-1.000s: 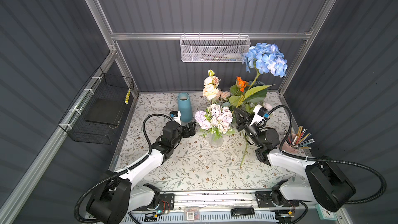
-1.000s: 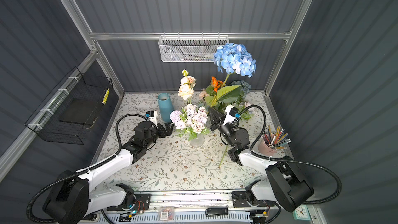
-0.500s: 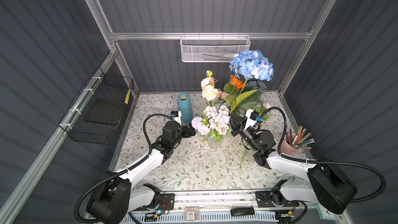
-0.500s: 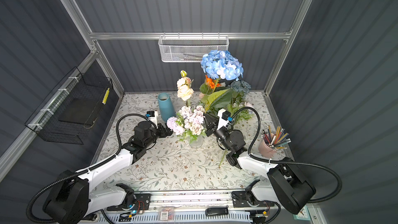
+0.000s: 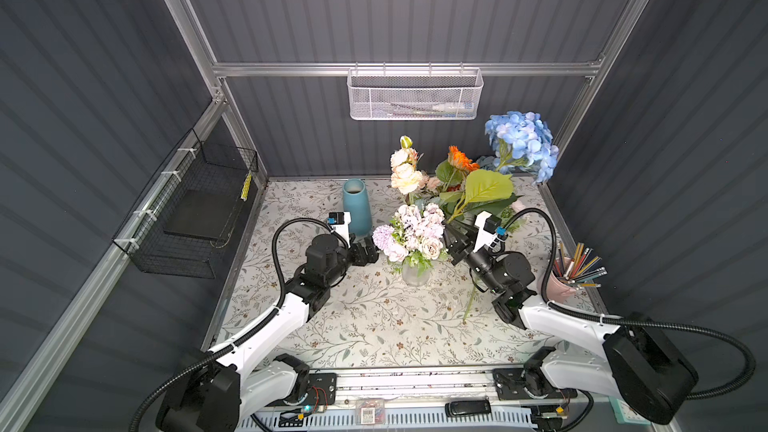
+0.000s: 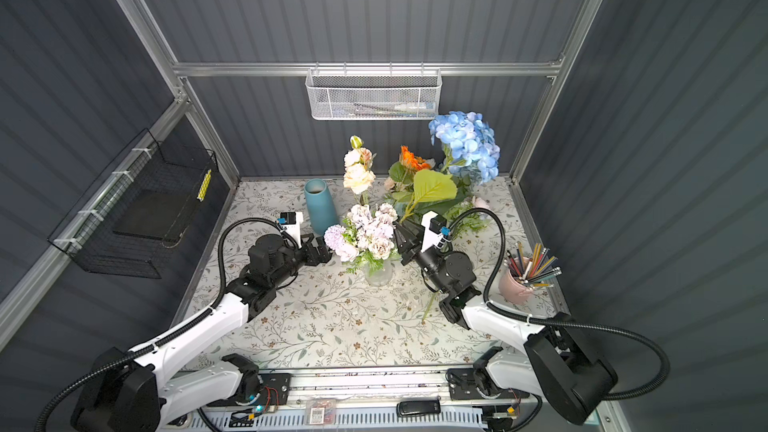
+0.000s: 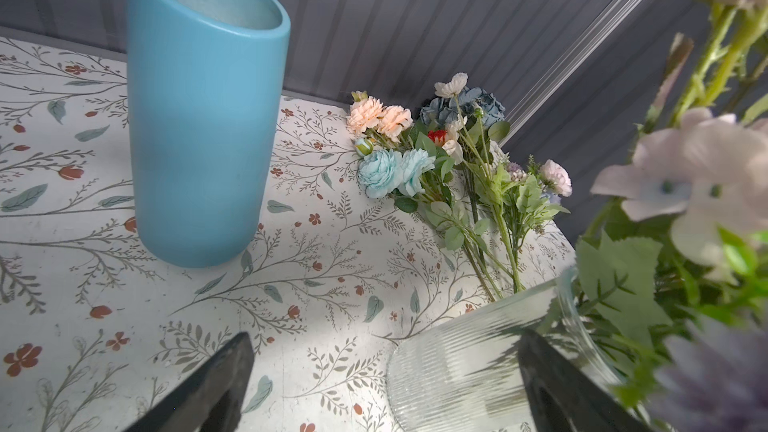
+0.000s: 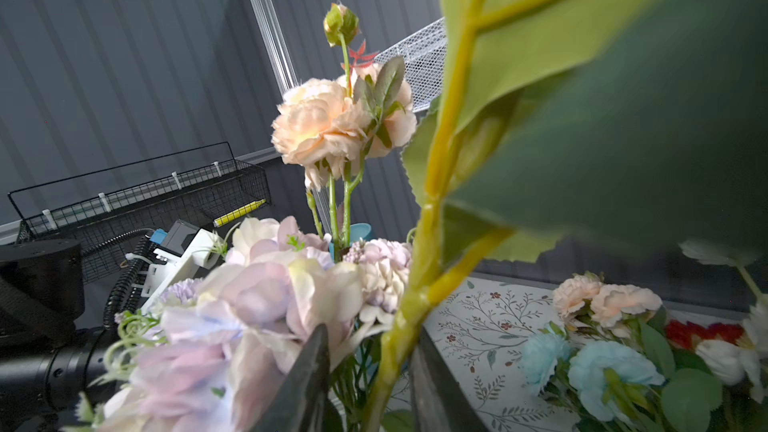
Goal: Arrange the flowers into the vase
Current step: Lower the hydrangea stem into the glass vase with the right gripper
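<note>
The blue hydrangea point(image 5: 519, 143) is standing tilted, its stem foot resting on the worktop point(image 5: 353, 326) beside the glass vase point(image 5: 414, 275) of lilac roses point(image 5: 419, 226). The right pincer point(image 5: 453, 234) is sitting loosely open around its stem; the left pincer point(image 5: 372, 252) is hovering wide open.

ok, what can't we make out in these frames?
- Glass vase mouth: covered by the lilac bouquet, both top views.
- Hydrangea stem, middle part: under the right arm, both top views.
- Mesh basket contents: too small, behind mesh, top views.
- Hydrangea head: out of frame in right wrist view; blurred leaf fills it.
</note>
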`<state>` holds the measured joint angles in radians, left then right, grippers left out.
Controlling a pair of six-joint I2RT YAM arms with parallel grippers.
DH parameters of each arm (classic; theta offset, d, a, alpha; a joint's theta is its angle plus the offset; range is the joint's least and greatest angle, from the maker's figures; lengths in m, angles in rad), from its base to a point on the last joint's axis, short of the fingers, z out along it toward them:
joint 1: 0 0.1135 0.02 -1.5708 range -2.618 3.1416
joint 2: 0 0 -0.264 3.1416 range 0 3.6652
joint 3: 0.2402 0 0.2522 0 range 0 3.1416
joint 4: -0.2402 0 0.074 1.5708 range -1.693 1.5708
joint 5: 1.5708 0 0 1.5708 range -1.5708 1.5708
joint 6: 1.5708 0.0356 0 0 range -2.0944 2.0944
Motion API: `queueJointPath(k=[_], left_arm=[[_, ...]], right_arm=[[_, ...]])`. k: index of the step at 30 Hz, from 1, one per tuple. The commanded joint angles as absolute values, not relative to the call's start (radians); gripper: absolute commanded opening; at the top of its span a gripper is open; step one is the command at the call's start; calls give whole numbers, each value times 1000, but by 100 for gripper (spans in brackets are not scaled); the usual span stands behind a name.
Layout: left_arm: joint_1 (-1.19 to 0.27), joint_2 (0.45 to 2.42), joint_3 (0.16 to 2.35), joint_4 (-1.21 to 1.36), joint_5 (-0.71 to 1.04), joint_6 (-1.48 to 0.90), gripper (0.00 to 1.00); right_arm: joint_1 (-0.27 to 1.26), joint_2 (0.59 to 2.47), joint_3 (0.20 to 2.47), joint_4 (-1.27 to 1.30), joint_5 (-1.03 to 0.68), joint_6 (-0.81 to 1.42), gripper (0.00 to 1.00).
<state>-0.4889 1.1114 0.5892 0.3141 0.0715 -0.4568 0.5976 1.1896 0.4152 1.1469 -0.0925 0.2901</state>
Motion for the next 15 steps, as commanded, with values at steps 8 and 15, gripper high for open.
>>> queueJointPath(k=[8, 15], left_arm=[[-482, 1110, 606, 273, 1, -457, 99], [-484, 1119, 539, 271, 32, -411, 99]], right_arm=[[603, 1067, 475, 964, -42, 153, 31], [601, 1042, 530, 897, -57, 114, 20]])
